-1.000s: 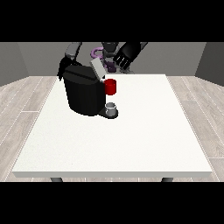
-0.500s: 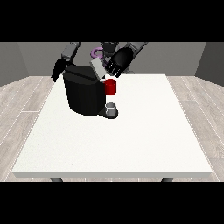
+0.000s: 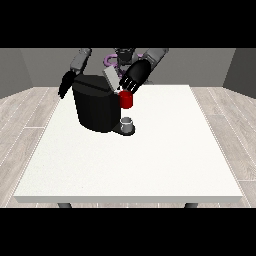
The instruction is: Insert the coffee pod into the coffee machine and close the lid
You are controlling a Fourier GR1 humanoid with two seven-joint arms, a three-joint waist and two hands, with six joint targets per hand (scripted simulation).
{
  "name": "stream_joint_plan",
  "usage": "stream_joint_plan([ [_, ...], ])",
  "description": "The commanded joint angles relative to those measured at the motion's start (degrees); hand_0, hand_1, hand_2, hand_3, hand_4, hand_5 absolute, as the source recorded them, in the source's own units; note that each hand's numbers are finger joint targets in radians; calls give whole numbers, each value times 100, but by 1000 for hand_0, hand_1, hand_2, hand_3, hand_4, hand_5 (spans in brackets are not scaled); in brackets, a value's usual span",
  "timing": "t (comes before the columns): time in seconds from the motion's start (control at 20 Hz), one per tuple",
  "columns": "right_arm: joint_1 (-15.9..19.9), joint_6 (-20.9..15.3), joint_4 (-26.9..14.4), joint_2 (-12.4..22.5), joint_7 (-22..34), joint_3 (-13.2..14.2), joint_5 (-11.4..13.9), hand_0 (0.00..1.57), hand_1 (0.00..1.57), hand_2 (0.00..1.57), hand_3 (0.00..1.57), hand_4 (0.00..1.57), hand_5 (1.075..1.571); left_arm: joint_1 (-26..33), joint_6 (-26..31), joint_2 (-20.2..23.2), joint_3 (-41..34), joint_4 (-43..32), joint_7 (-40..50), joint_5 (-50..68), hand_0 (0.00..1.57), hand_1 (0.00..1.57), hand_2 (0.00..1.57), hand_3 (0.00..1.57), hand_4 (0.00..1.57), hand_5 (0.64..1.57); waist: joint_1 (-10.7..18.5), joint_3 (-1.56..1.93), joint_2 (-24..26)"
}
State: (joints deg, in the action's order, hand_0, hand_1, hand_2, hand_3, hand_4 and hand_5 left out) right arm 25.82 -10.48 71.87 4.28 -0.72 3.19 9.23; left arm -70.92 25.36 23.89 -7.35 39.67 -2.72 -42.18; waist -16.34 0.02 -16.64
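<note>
Hovering the hand at the view's right (image 3: 134, 77), fingers spread, just above the red part beside the raised grey lid (image 3: 111, 78) of the squat black coffee machine (image 3: 96, 104), I judge it placed to grasp that red part.

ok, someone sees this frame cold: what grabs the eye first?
The black coffee machine on the far left part of the white table, with a bright red part on its front above a small grey cup. Next, the hand at the view's right, just above the red part and beside the machine's raised grey lid. The hand at the view's left hangs beside the machine's far side.
</note>
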Motion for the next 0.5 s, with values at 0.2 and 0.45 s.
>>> stream_joint_plan([
  [0.2, 23, -108, 52, -114, -29, -61, 43, 0, 0, 0, 0, 0, 1571, -35, -119, 61, -45, -181, -198, -34, 1193, 1193, 1234, 1191, 434, 1571, -62, -1, -125],
  [0.45, 30, 149, 312, 39, 279, -83, -48, 0, 0, 0, 0, 165, 1571, -60, -7, 377, -135, -388, -392, -38, 1167, 1167, 1238, 1188, 412, 1571, -269, -3, -79],
])
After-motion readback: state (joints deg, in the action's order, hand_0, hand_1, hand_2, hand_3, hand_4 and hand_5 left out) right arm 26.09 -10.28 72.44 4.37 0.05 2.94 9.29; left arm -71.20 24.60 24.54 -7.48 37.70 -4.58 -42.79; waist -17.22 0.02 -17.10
